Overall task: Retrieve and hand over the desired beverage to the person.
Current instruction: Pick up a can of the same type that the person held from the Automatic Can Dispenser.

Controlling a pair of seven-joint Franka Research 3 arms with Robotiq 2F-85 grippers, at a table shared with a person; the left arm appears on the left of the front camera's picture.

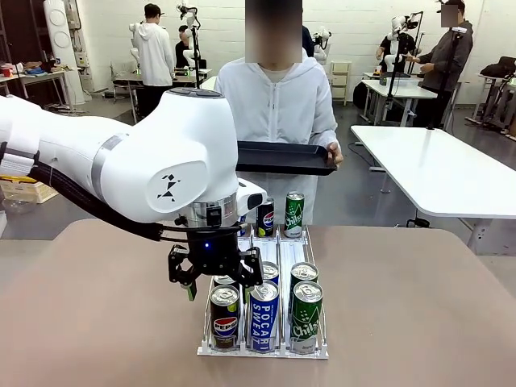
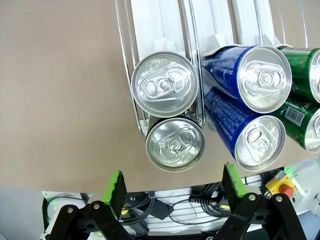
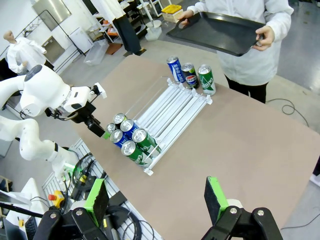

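Drink cans stand in a white wire rack (image 1: 322,351). At its near end are a Pepsi can (image 1: 225,317), a blue Pocari Sweat can (image 1: 264,316) and a green Chilsung can (image 1: 305,317), with more behind them. My left gripper (image 1: 222,284) hangs open just above the Pepsi lane. In the left wrist view its green pads (image 2: 116,186) stand wide apart below two silver can tops (image 2: 175,142). My right gripper (image 3: 156,200) is open and holds nothing, high above the table. The person (image 1: 278,101) stands at the far side holding a black tray (image 1: 286,157) with both hands.
Three more cans (image 1: 294,215) stand at the rack's far end, near the person. In the right wrist view the rack (image 3: 175,102) lies in the middle of the brown table (image 3: 240,135), with bare tabletop on both sides. Other tables and people are farther off.
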